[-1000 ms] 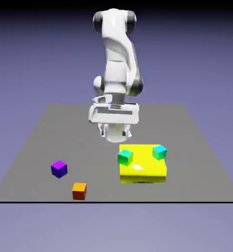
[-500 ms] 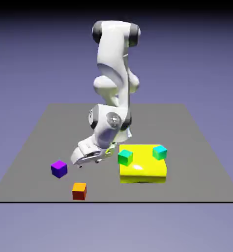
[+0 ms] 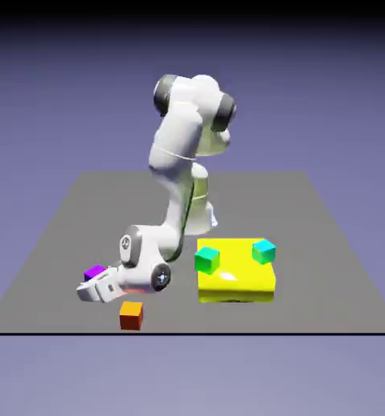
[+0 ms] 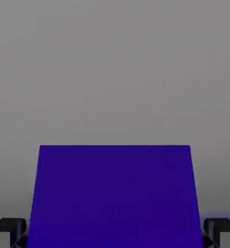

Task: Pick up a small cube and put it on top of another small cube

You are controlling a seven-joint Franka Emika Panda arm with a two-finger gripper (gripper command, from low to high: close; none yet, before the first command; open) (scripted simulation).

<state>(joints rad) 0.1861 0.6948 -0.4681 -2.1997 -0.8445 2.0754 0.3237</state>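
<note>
In the exterior view the small purple cube (image 3: 94,270) rests on the grey table (image 3: 326,268) at the left, and only its top shows behind my lowered hand. My gripper (image 3: 94,286) is down at it. In the hand view the purple cube (image 4: 115,193) fills the lower middle, with one dark fingertip (image 4: 10,226) left of it and the other (image 4: 222,225) right of it. The gripper (image 4: 115,227) is open and straddles the cube. The small orange cube (image 3: 131,314) sits near the front edge, just right of and in front of the hand.
A big flat yellow block (image 3: 238,284) lies to the exterior view's right. A green cube (image 3: 206,259) and a cyan cube (image 3: 263,251) stand on it. The arm leans low over the table's left half.
The arm has swung from above the table's middle down to the exterior view's left. The hand has dropped to the purple cube, which has not moved.
</note>
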